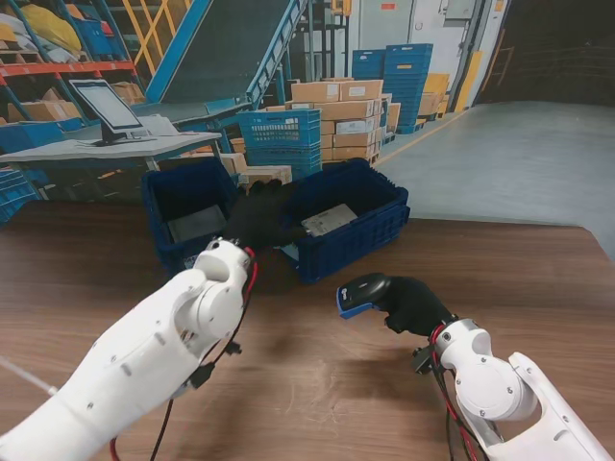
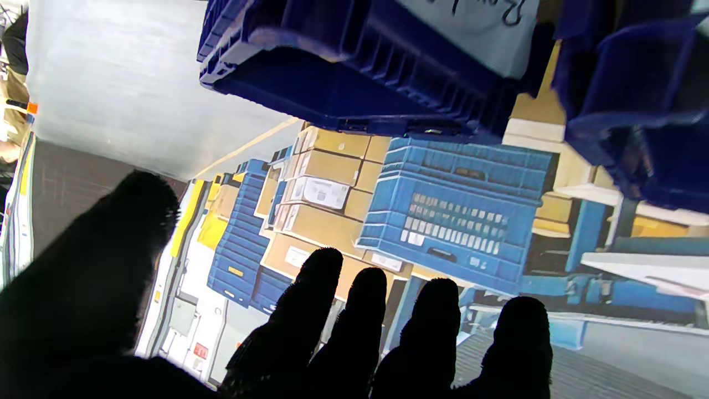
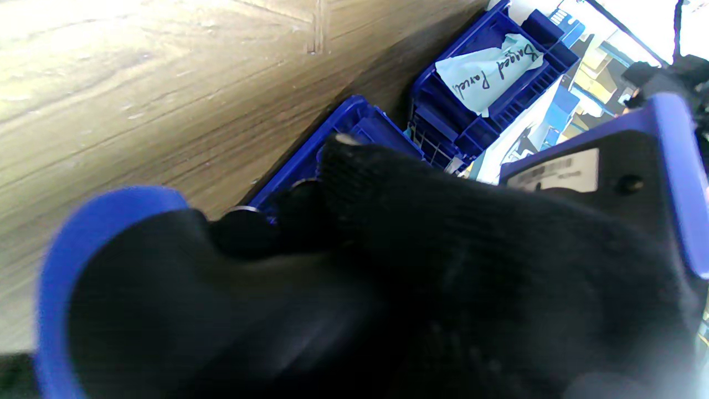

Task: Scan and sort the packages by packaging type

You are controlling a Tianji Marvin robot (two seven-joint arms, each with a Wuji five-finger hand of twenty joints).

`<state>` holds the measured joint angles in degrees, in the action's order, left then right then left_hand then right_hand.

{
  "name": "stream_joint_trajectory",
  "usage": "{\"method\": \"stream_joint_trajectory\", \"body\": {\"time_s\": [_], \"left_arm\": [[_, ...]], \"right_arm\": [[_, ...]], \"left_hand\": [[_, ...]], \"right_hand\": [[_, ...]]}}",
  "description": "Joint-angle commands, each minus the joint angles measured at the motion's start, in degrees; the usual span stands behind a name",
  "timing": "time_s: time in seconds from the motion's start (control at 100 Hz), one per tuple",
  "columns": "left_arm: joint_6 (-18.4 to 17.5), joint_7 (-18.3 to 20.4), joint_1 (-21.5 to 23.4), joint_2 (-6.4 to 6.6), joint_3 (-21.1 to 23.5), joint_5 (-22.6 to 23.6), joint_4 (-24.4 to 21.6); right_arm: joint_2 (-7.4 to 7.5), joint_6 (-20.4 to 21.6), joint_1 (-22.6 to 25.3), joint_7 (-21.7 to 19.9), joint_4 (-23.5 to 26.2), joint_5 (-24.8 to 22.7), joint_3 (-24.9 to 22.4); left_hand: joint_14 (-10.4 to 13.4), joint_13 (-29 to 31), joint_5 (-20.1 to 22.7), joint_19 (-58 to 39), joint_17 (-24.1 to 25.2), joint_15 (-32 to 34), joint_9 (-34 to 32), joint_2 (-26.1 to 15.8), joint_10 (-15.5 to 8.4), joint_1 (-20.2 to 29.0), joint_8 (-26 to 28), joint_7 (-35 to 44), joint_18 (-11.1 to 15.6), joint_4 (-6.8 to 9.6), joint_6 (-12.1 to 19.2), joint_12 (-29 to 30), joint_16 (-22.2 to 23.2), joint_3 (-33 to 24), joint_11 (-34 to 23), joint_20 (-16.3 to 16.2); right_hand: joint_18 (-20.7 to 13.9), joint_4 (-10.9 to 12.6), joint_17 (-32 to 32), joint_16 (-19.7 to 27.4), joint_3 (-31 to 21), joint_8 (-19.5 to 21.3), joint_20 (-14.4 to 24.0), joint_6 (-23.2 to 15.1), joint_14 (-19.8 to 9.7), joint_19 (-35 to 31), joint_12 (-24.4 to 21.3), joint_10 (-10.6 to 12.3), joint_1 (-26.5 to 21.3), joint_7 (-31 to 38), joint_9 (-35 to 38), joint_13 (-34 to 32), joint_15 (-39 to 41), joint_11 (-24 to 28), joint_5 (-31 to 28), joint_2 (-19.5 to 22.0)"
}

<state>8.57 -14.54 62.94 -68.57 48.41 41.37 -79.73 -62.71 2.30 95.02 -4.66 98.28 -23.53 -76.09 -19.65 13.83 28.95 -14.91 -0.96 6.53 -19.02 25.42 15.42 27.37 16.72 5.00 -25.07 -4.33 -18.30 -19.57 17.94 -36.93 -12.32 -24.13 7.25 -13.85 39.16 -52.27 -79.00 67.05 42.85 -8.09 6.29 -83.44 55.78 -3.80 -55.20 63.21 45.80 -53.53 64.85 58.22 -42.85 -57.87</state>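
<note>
Two dark blue bins stand at the table's far side. The left bin [image 1: 159, 206] holds a grey flat package [image 1: 197, 226]. In the right bin [image 1: 370, 240] lies a pale grey parcel [image 1: 329, 219]. My left hand [image 1: 258, 216] hovers between the bins, over the right bin's near-left corner. Its fingers [image 2: 354, 327] are spread with nothing in them. My right hand [image 1: 415, 305] is shut on a black scanner with blue trim [image 1: 359, 291], nearer to me above the table. The right wrist view shows the scanner [image 3: 598, 166] and a handwritten paper label [image 3: 487, 72] on a bin wall [image 3: 437, 105].
The brown wooden table [image 1: 317, 394] ends just behind the bins. Beyond it stand a grey desk with a monitor [image 1: 106, 106], a light blue crate [image 1: 281, 134], stacked cardboard boxes [image 1: 351, 115] and stacked blue crates [image 1: 405, 72] on the warehouse floor.
</note>
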Motion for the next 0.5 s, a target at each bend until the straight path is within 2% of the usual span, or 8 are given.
{"method": "stream_joint_trajectory", "body": {"time_s": [0.0, 0.28, 0.49], "left_arm": [[-0.67, 0.54, 2.20, 0.73, 0.42, -0.36, -0.71], [-6.83, -0.59, 10.73, 1.63, 6.90, -2.17, -3.40], [-10.15, -0.34, 14.33, 2.26, 9.46, -2.23, -3.11]], "right_arm": [[-0.55, -0.33, 0.02, -0.47, 0.97, -0.24, 0.19], [-0.48, -0.22, 0.02, -0.41, 1.29, -1.07, 0.70], [-0.58, -0.69, 0.16, 0.06, 1.61, -1.20, 1.15]], "left_hand": [[-1.00, 0.52, 0.94, 0.51, 0.39, 0.13, -1.12, -2.90, 0.38, 0.74, 0.88, 0.51, -0.51, 1.58, 0.92, 0.73, 0.08, 2.27, 0.56, 0.11], [-0.22, -0.74, 0.70, 1.08, 0.97, -0.63, -0.04, -4.71, 0.73, 1.65, 0.92, 0.26, 0.04, 2.42, 0.96, 1.45, -0.39, 4.49, 1.88, 0.36], [-0.32, -1.23, 0.69, 1.46, 1.00, -0.79, 0.10, -5.21, 0.87, 1.99, 0.99, 0.25, 0.26, 2.69, 1.03, 1.52, -0.56, 4.90, 2.16, 0.42]], "right_hand": [[-1.92, 0.01, 0.63, -0.22, -8.60, 1.69, 1.46, -2.48, 1.31, -3.26, 0.46, -0.35, -4.68, 3.83, 0.57, -1.28, 0.71, 0.30, -3.64, 2.81], [-2.00, 0.01, 0.62, -0.23, -8.59, 1.73, 1.44, -2.48, 1.27, -3.23, 0.47, -0.37, -4.67, 3.82, 0.60, -1.25, 0.70, 0.30, -3.65, 2.85], [-1.97, 0.02, 0.56, -0.23, -8.58, 1.74, 1.43, -2.48, 1.23, -3.20, 0.47, -0.35, -4.66, 3.81, 0.55, -1.25, 0.69, 0.27, -3.65, 2.86]]}}
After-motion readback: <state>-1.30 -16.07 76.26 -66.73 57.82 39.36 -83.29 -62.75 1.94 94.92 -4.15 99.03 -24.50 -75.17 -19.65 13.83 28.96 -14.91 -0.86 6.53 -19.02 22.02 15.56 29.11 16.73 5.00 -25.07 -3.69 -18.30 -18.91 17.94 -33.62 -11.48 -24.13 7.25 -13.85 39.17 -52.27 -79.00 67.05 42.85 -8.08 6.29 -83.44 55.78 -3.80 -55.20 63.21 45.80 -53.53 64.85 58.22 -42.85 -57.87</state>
